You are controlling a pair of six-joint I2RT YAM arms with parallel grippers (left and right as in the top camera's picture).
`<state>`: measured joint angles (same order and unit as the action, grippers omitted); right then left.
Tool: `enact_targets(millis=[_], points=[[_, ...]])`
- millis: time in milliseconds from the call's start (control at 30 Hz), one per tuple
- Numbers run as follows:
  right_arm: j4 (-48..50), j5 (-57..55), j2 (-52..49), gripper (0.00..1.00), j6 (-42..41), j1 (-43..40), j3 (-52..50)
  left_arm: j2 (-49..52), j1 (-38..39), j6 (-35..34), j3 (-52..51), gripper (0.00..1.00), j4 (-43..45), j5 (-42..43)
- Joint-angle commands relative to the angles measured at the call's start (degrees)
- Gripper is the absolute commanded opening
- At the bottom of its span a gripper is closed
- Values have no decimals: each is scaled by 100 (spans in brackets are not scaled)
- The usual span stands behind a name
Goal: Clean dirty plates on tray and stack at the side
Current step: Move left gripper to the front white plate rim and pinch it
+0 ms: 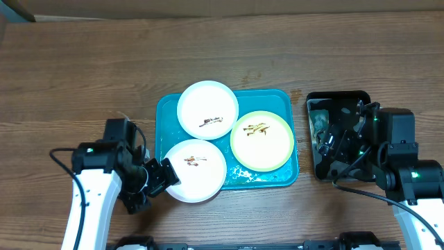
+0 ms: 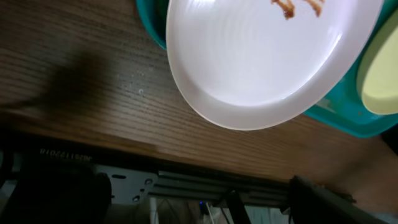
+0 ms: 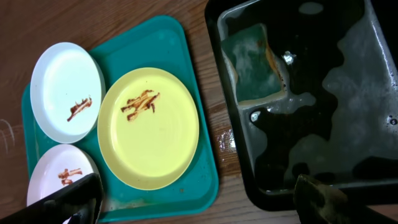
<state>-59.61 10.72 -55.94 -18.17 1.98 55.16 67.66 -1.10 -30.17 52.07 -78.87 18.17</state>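
Your left fingers (image 1: 161, 178) are well above the table, short of the rim of the white plate (image 1: 198, 167), which overhangs the front-left corner of the tray (image 1: 281, 101); I cannot tell whether they are apart or together. Right fingers (image 3: 68, 196) wide apart, empty, over the black tray (image 1: 340, 101). Bare worktop (image 1: 83, 69) toward the left edge.

All I see from my console is a brown wooden table (image 1: 83, 76), its grain running side to side under even light (a faint sheen in places). A pale tan strip (image 1: 208, 5) borders the far edge, and a dark metal rail (image 2: 186, 183) runs below the near one.
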Motion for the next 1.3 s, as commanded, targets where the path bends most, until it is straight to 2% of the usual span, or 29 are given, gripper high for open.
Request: enact_targets(millis=[0, 467, 633, 733, 1033, 1267], points=[[37, -81, 26, 100, 37, 24, 160, 157, 46, -177, -369, 90, 289, -76], [28, -76, 26, 100, 35, 24, 160, 424, 107, -162, -1191, 70, 1493, -79], [24, -76, 26, 100, 35, 24, 160, 435, 273, -181, -1392, 68, 1799, -76], [24, -76, 26, 100, 35, 24, 160, 435, 389, -184, -1412, 55, 1880, -81], [-15, -76, 26, 100, 35, 24, 160, 435, 645, -378, -1478, 55, 1888, -382], [-26, -74, 26, 100, 33, 24, 160, 437, 715, -566, -1711, 55, 2214, -380]])
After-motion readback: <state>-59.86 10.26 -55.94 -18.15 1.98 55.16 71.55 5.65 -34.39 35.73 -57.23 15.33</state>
